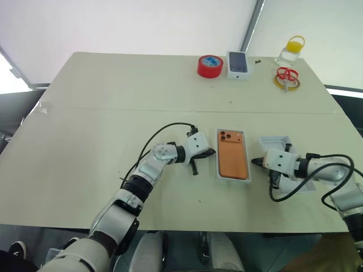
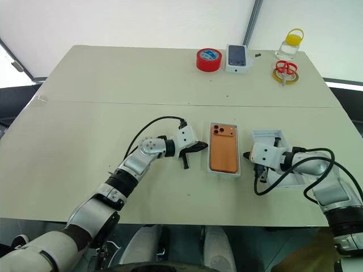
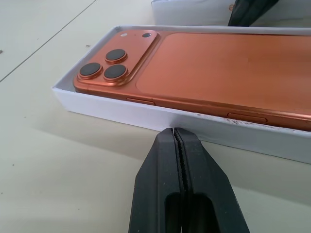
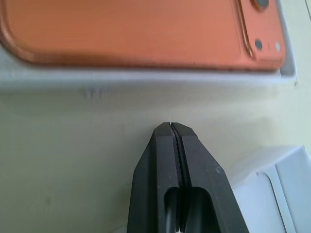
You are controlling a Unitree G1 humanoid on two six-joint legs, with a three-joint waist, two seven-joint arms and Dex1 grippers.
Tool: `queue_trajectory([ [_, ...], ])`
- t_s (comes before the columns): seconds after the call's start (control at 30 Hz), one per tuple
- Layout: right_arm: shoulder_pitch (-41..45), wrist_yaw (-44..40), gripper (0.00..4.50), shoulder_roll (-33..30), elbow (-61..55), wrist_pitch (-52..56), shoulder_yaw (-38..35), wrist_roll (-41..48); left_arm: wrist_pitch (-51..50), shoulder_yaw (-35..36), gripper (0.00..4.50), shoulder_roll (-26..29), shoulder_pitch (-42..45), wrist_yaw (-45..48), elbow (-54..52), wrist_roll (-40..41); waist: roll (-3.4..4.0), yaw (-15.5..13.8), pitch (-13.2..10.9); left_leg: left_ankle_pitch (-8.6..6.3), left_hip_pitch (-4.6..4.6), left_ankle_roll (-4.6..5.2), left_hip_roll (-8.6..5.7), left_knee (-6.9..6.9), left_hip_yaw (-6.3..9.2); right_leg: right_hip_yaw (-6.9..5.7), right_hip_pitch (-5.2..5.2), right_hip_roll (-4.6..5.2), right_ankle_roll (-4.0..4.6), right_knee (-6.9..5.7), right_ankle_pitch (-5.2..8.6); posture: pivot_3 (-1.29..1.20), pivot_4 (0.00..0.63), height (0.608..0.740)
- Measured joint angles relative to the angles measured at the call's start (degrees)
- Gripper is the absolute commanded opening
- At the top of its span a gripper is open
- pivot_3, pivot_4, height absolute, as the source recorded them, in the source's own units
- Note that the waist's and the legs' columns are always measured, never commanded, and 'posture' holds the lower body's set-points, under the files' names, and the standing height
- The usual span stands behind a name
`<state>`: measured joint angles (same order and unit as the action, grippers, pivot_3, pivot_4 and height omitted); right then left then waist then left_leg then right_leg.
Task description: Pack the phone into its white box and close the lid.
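The orange phone [image 1: 233, 160] lies back up, its three lenses at the far end, inside the white box [image 3: 194, 127] at the table's middle front. My left gripper [image 1: 212, 152] is shut and empty, its tip close to the box's left wall [image 2: 209, 156], and the left wrist view shows the closed tip [image 3: 174, 131] just short of that wall. My right gripper [image 1: 253, 162] is also shut and empty, a short gap from the box's right side [image 4: 146, 77]. The lid [image 1: 275, 141] lies hollow side up to the right of the box, partly hidden under my right hand.
At the table's far edge stand a red tape roll [image 1: 210, 66], a small white box picturing a dark phone [image 1: 238, 64], a clear jar with a yellow cap [image 1: 291, 51] and red scissors on a yellow ring [image 1: 287, 76]. Black cables loop from both wrists.
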<state>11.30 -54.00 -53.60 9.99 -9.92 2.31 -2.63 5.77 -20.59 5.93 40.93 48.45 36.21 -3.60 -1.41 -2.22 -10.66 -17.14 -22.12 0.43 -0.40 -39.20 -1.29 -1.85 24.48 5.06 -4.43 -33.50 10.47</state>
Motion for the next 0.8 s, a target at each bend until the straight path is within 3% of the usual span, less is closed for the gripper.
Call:
queue_trajectory([
  [0.37, 5.5, 6.9, 0.0, -1.0, 14.7, -5.9, -0.8, -3.7, -4.1, 7.0, 0.05, 10.5, -6.6, 3.4, -12.8, 5.6, 0.05, 0.3, 0.0, 0.0, 0.03, 0.0, 0.07, 0.02, -0.06, 0.04, 0.08, -0.03, 0.0, -0.05, -0.01, 0.0, 0.15, 0.739],
  [0.47, 5.5, 3.5, 0.83, -1.1, 15.5, -2.8, -2.1, 0.1, -6.3, 9.1, 0.89, 13.5, -8.8, 6.1, -17.2, 8.6, 0.07, 0.0, 0.0, 0.0, 0.01, 0.0, 0.05, 0.01, -0.06, 0.05, 0.06, -0.02, 0.0, -0.04, -0.01, 0.0, 0.15, 0.739],
  [0.67, 1.8, -1.6, 3.97, -1.2, 8.8, 5.5, -6.9, 8.1, -12.5, 13.0, 4.0, 18.3, -11.7, 10.7, -23.8, 15.8, 0.1, 0.2, 0.0, -0.01, 0.02, 0.01, 0.08, -0.01, -0.04, 0.05, 0.06, -0.04, 0.01, -0.07, -0.01, 0.0, 0.15, 0.739],
  [0.7, 1.7, -1.4, 4.47, -1.2, 8.1, 7.5, -7.6, 8.6, -13.7, 14.0, 4.07, 19.3, -11.7, 11.4, -24.7, 17.1, 0.12, 0.3, 0.0, -0.01, 0.03, 0.01, 0.08, -0.02, -0.06, 0.06, 0.07, -0.04, 0.01, -0.08, -0.01, 0.0, 0.15, 0.739],
  [0.8, 3.0, 0.5, 4.47, -1.3, 7.4, 16.7, -10.2, 10.4, -16.2, 16.4, 4.07, 21.6, -12.1, 14.0, -28.0, 20.9, 0.19, 0.4, 0.0, -0.01, 0.04, 0.01, 0.08, -0.02, -0.08, 0.07, 0.07, -0.03, 0.02, -0.11, 0.0, 0.0, 0.15, 0.739],
])
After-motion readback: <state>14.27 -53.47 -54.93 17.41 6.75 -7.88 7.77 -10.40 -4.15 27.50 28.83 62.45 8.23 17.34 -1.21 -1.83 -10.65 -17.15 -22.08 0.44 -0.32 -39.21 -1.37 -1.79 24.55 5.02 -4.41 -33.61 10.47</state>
